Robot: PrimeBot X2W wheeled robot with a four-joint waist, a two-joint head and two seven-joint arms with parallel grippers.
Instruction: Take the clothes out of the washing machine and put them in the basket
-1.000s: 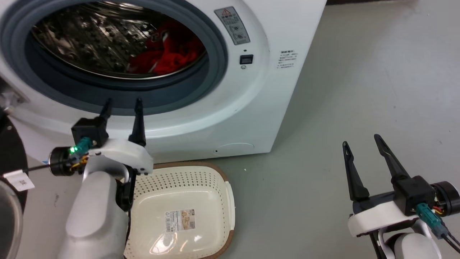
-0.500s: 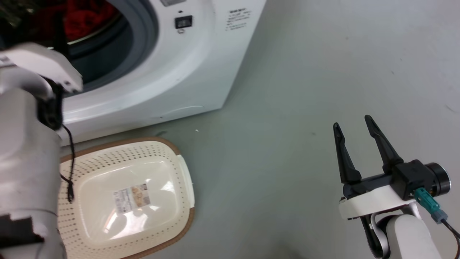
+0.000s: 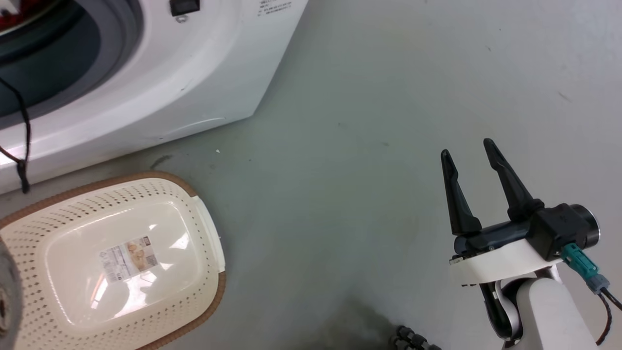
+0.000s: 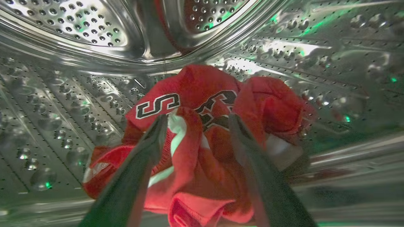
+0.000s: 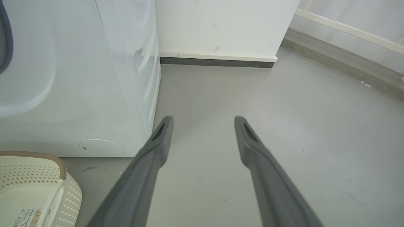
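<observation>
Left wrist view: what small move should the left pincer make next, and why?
Probably ease the left pincer slightly forward and close it: its fingers stand open on either side of a fold of the jersey, which lies in the washer drum, not yet gripped.

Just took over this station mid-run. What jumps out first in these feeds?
The crumpled red jersey in the left wrist view, lying in the steel drum of the washing machine, with the left gripper open and its fingers straddling the fabric. Next, the basket on the grey floor before the washer at the head view's lower left, holding nothing but a paper label, and the right gripper open above that floor at lower right.
</observation>
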